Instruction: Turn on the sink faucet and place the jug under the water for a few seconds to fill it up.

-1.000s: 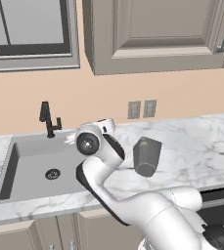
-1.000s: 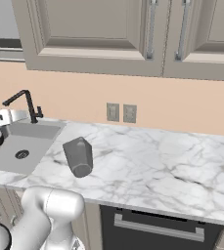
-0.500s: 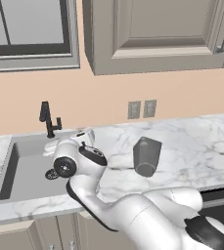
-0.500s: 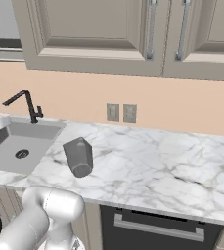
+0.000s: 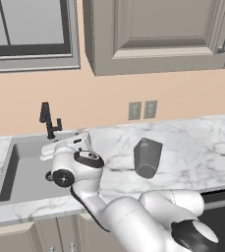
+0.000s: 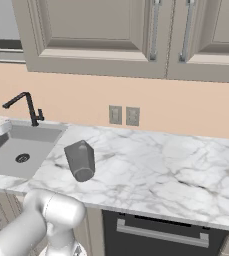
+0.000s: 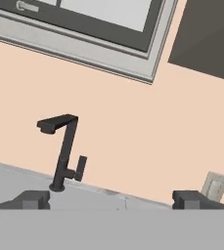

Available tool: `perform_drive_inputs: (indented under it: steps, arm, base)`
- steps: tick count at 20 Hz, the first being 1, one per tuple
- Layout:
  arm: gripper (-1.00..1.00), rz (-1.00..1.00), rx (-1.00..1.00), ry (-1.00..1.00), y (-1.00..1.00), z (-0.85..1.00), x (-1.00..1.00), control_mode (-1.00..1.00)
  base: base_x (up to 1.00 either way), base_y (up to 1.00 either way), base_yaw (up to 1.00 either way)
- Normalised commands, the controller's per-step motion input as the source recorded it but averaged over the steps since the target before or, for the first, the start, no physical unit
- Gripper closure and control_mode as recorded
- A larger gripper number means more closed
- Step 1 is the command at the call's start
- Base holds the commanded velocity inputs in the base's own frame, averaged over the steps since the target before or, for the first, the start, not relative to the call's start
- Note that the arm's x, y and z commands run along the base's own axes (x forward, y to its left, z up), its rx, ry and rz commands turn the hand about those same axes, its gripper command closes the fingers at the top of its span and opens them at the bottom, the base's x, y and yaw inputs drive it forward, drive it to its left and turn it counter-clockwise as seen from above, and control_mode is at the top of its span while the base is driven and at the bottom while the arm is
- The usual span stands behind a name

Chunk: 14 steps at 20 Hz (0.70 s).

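The black sink faucet stands upright at the back rim of the grey sink; no water runs from it. The hand view looks straight at the faucet, its side lever to the right of the stem. My gripper is open, its fingertips wide apart with nothing between them. My hand hovers over the sink's right part, a short way in front of the faucet. The dark grey jug stands on the marble counter right of the sink, untouched.
Two wall outlets sit on the backsplash behind the jug. A window hangs above the sink, with cabinets to its right. The round drain lies mid-basin. An oven front is below the counter.
My arm has swung left from the counter beside the jug to over the sink, facing the faucet. The jug has stayed in place.
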Motion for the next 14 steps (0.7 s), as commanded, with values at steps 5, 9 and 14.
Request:
perform_drive_inputs:
  steps: [5, 9, 14]
  arm:
    - [-1.0, 0.01, 0.04, -0.05, -0.23, 0.0, 0.0, -1.0]
    - [-1.0, 0.0, 0.1, -0.01, -0.28, 0.0, 0.06, -1.0]
    - [-1.0, 0.0, 0.14, 0.0, -0.16, 0.0, 0.31, -1.0]
  base:
    - [0.0, 0.0, 0.0]
    - [0.0, 0.0, 0.0]
    - [0.0, 0.0, 0.0]
